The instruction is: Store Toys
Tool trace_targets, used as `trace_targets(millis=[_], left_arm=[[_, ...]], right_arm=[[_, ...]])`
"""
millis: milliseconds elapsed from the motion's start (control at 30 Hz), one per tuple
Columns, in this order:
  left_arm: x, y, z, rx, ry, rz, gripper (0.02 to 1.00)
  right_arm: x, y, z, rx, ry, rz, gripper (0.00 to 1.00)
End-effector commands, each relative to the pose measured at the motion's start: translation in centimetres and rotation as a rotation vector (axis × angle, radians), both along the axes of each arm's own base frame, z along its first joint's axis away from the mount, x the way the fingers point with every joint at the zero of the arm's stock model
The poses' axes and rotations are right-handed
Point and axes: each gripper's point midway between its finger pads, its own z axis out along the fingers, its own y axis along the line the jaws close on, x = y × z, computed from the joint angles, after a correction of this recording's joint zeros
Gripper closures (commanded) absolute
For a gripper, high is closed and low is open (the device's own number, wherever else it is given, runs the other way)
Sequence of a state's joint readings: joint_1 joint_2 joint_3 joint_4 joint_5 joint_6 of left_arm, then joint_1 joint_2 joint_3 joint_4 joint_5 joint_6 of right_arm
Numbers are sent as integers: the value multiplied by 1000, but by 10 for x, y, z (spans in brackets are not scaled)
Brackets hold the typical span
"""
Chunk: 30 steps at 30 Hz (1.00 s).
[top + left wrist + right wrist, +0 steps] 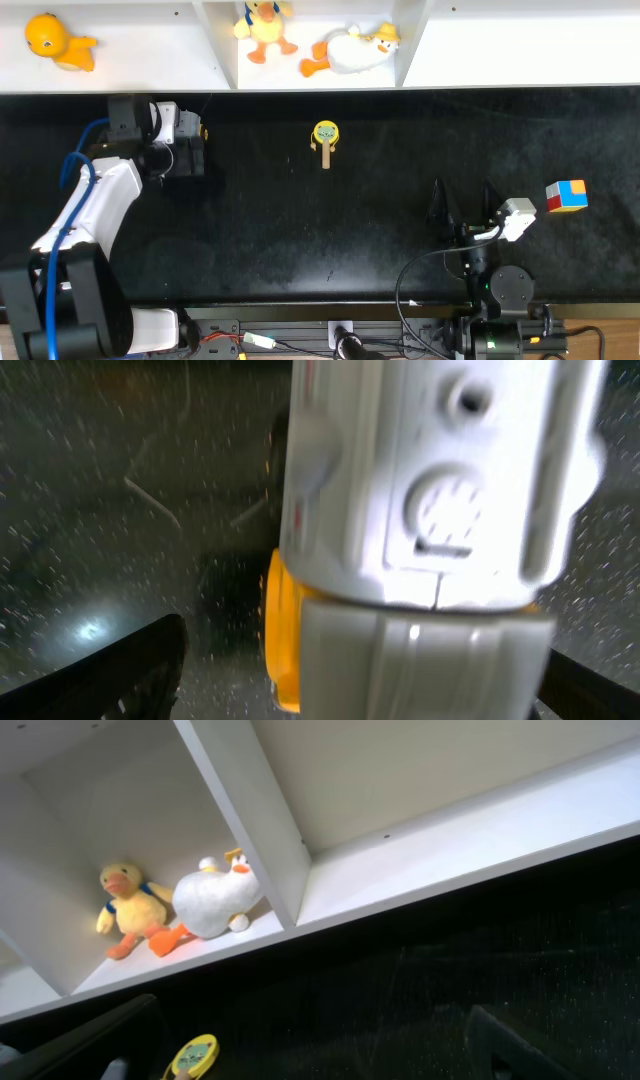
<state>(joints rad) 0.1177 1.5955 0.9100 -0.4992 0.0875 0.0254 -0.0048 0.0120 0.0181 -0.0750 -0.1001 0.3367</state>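
Black speckled tabletop (330, 230) — cables (250, 341) tangled along its front edge.

yellow duck (58, 42) (265, 28): 2
white duck (350, 50): 1
plush ducks, both colours: 3
paddle toy (326, 136): 1
colour cube (566, 196): 1
white-and-yellow toy (430, 510): 1
toys, all kinds: 6
shelf bay (150, 55) (305, 15) (520, 40): 3 in view
arm (95, 210) (500, 285): 2
black table (330, 230): 1

1. This looks like a robot lab (dressed up a bit like a play room).
2. A white robot arm (100, 205) and a black robot arm (497, 290) stand at a flat black table (300, 230).
3. A blue wire (72, 165) loops off the white arm.
4. A white shelf with box-like spaces (222, 40) holds a yellow soft toy duck (265, 28) and a white soft toy duck (350, 52).
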Motion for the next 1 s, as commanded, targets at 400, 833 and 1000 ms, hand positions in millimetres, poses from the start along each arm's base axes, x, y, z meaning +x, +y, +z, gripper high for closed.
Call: trace_targets(millis=[400, 833, 1000], left_arm=[[15, -13, -12, -40, -43, -48, 119], [17, -21, -12, -37, -48, -58, 465], [17, -20, -10, -44, -45, -42, 551]], right_arm=[[0, 1, -4, 0, 2, 2, 5], [0, 1, -4, 0, 2, 2, 5], [0, 1, -4, 0, 2, 2, 5]])
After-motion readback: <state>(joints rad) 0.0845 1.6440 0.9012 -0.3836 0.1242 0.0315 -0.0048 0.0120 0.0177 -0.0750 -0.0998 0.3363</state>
